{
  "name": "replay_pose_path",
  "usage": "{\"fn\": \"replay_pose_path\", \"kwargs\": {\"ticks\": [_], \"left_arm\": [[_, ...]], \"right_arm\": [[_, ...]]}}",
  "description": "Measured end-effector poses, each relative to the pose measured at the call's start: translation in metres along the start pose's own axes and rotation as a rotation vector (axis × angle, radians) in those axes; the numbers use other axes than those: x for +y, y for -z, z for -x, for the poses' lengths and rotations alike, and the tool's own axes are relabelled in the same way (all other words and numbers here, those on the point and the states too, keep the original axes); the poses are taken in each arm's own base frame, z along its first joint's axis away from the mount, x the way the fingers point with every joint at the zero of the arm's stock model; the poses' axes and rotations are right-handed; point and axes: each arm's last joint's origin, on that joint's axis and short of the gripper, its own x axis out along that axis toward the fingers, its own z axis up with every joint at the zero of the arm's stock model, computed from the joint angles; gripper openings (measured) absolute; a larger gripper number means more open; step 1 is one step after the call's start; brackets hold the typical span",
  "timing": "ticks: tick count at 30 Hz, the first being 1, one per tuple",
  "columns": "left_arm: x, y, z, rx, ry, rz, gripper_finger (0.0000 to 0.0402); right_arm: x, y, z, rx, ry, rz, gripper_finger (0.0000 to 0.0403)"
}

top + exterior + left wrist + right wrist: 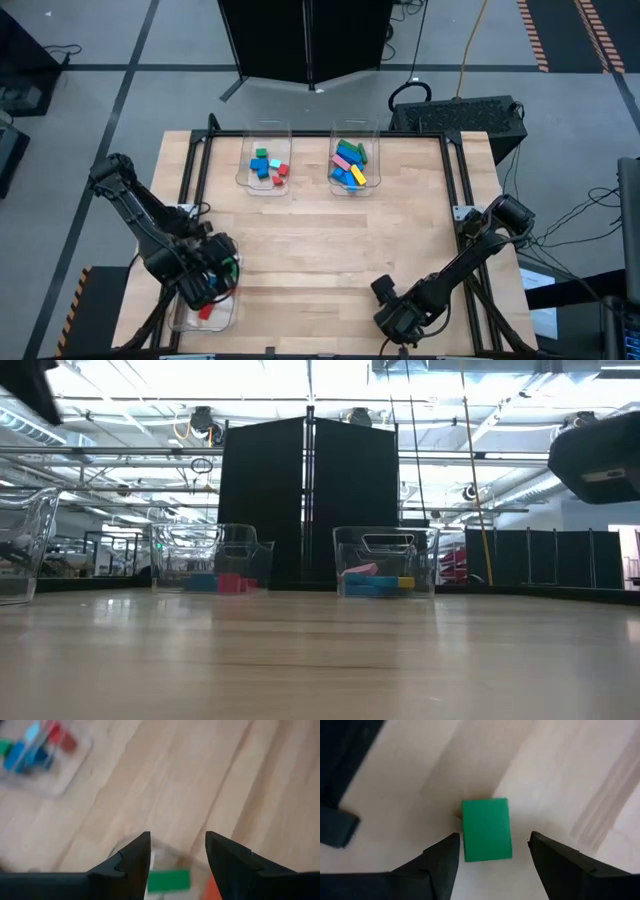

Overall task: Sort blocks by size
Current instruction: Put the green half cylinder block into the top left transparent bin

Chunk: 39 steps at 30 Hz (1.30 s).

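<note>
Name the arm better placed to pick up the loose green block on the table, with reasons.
Right. The right gripper hangs open directly over the green block, which lies on the bare table between its fingers. The left gripper is open over the near-left bin, away from it.

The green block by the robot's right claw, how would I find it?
Start at the table's near edge, where the right gripper hangs open. The green block lies flat on the bare wood just ahead of its fingers. It lies outside every clear bin, unlike the other blocks.
</note>
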Motion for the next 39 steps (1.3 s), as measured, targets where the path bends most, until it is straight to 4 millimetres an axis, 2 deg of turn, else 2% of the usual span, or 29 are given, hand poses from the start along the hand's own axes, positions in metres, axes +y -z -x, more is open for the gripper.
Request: {"fn": "replay_pose_path", "kwargs": {"ticks": [13, 20, 26, 39], "left_arm": [[-0.031, -0.020, 0.007, -0.380, 0.159, -0.242, 0.0189], [-0.038, -0.026, 0.011, -0.464, 0.187, -0.232, 0.0189], [-0.051, -0.028, 0.006, -0.524, 0.172, -0.283, 0.0189], [-0.073, -0.042, -0.021, -0.561, 0.096, -0.475, 0.0189]], "right_arm": [[0.001, -0.002, 0.000, -0.022, -0.005, 0.015, 0.0235], [0.001, -0.003, 0.000, -0.029, -0.006, -0.100, 0.0235], [0.001, -0.003, 0.000, -0.036, 0.002, -0.140, 0.0231], [-0.001, -0.004, 0.000, -0.037, 0.007, -0.145, 0.0130]]}}
